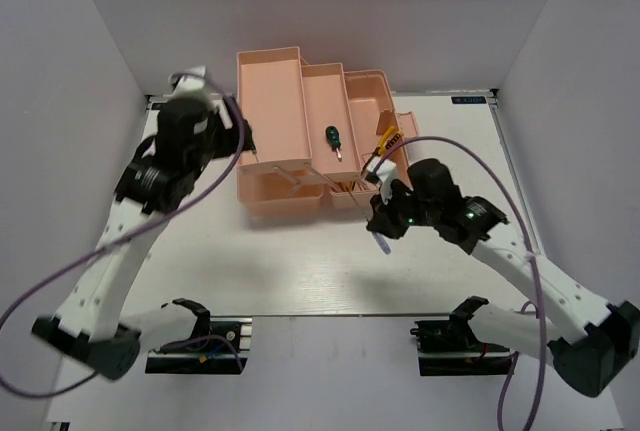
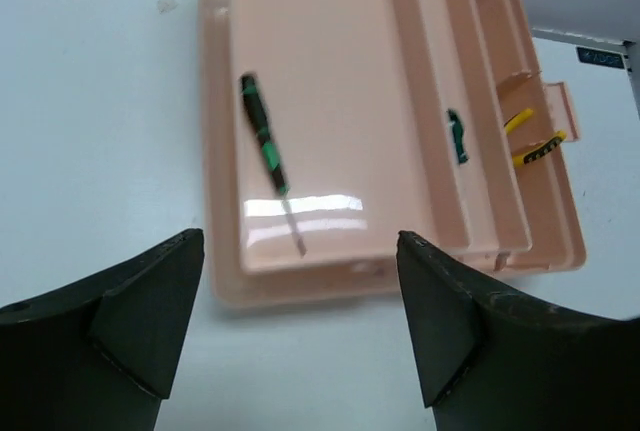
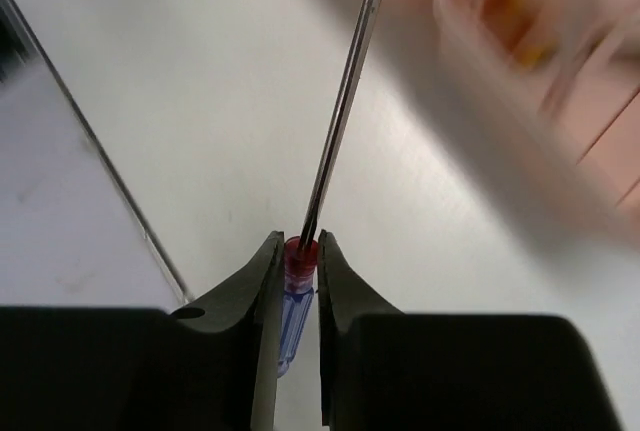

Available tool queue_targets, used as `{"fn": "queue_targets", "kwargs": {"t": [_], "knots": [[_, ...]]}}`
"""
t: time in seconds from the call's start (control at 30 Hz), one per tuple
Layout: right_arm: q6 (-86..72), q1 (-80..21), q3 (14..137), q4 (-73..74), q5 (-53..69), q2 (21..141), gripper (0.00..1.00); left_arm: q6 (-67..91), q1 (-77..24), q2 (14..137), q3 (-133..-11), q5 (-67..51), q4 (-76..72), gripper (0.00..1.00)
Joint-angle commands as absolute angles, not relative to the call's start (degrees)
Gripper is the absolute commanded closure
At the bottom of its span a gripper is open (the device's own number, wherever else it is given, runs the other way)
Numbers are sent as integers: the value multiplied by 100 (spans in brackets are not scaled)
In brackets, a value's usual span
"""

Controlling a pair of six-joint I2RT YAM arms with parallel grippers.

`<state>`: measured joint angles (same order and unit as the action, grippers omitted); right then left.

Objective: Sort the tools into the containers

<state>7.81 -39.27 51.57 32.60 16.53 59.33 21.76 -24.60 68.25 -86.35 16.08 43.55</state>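
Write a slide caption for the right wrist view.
Right tool clamps the blue-handled screwdriver, its shaft pointing toward the blurred pink toolbox.

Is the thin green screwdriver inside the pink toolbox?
Inside: the thin dark-green screwdriver lies flat in a tray of the salmon-pink plastic toolbox.

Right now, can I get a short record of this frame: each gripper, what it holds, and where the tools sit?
left gripper: jaws open, empty, beside the largest tray of the toolbox
right gripper: jaws shut on blue-handled screwdriver, near the toolbox front
thin dark-green screwdriver: lying in largest tray
stubby green screwdriver: middle tier
yellow-handled pliers: right tier
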Motion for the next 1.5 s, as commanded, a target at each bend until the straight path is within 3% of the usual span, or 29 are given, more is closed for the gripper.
{"fn": "queue_targets", "kwargs": {"t": [0.0, 0.2, 0.47, 0.63, 0.67, 0.7, 0.73, 0.83, 1.0, 1.1, 1.13, 1.2, 1.27, 1.33, 1.43, 1.47], "knots": [[1266, -3867, 5983, 2436, 1875, 6001, 100, 2872, -2452, 6163, -7631, 2100, 4781, 11], [370, -3779, 7748, 865, 1670, 7818, 100, 4384, -2347, 5292, -6470, 2278, 5238, 11], [-895, -3832, 11279, 668, 1995, 10561, 100, 5080, -2232, 4571, -4845, 1204, 4816, 14], [-967, -3894, 12049, 1010, 2109, 11476, 100, 5019, -2232, 4201, -4510, 1082, 5141, 14], [-993, -3902, 12058, 1080, 2118, 11557, 100, 5019, -2232, 4132, -4509, 1081, 5194, 14], [-976, -3902, 12041, 1116, 2257, 11592, 78, 5019, -2232, 4070, -4361, 1003, 5194, 14], [-932, -3894, 12032, 1264, 2311, 11723, 65, 5019, -2232, 4069, -4298, 924, 5194, 13], [-652, -3894, 11716, 1433, 2548, 11559, 41, 5071, -2232, 4008, -4157, 800, 5194, 10], [-133, -3858, 11119, 985, 2979, 10847, 34, 5132, -2232, 4069, -3965, 633, 4993, 10], [1136, -3823, 10357, 608, 4432, 10302, 45, 5133, -2232, 4069, -3859, 571, 4860, 10], [1421, -3823, 9936, 546, 5074, 10196, 55, 5133, -2232, 4069, -3858, 571, 4791, 10], [2256, -3884, 9564, 518, 5814, 9783, 64, 5133, -2232, 4069, -3858, 571, 4790, 10], [3456, -4016, 9106, 982, 6248, 9607, 74, 5133, -2232, 4069, -3858, 571, 4737, 10], [4449, -4087, 8861, 1712, 6101, 9589, 76, 5133, -2232, 4122, -3858, 571, 4790, 10], [5156, -4324, 8631, 2136, 5758, 9571, 70, 5133, -2232, 4052, -3858, 623, 4860, 10], [5377, -4420, 8422, 2171, 5365, 9597, 53, 5133, -2232, 3973, -3858, 624, 4930, 10]]}}
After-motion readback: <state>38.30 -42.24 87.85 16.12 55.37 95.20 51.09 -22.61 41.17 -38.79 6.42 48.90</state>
